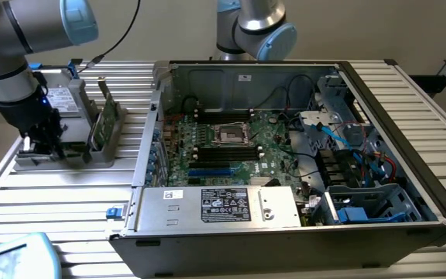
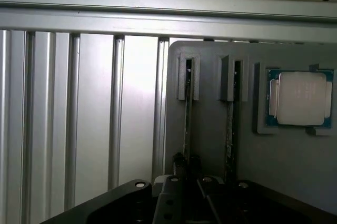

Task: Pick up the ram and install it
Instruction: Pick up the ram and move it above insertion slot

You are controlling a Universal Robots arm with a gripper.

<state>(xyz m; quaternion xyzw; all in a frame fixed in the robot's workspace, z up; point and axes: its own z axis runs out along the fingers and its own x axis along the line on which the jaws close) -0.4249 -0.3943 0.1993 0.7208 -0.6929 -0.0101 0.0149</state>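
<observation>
In the wrist view two rams stand on edge in the slots of a grey holder [image 2: 295, 166]. My gripper [image 2: 187, 162] has its dark fingertips [image 2: 179, 160] pressed on either side of the near end of one ram [image 2: 188, 119]. The other ram [image 2: 230, 129] stands free in the neighbouring slot. In the exterior view my gripper [image 1: 41, 145] is low over the holder [image 1: 103, 152] on the slatted table, at the exterior view's left. A green expansion card rises from the holder just to the exterior view's right of the gripper.
A silver processor chip [image 2: 298, 98] lies in a pocket of the holder beside the slots. The open computer case [image 1: 378, 87] fills the exterior view's right, with the motherboard [image 1: 238, 145], its black memory slots [image 1: 215, 154] and a power supply [image 1: 223, 206]. A second arm [image 1: 254, 29] stands behind.
</observation>
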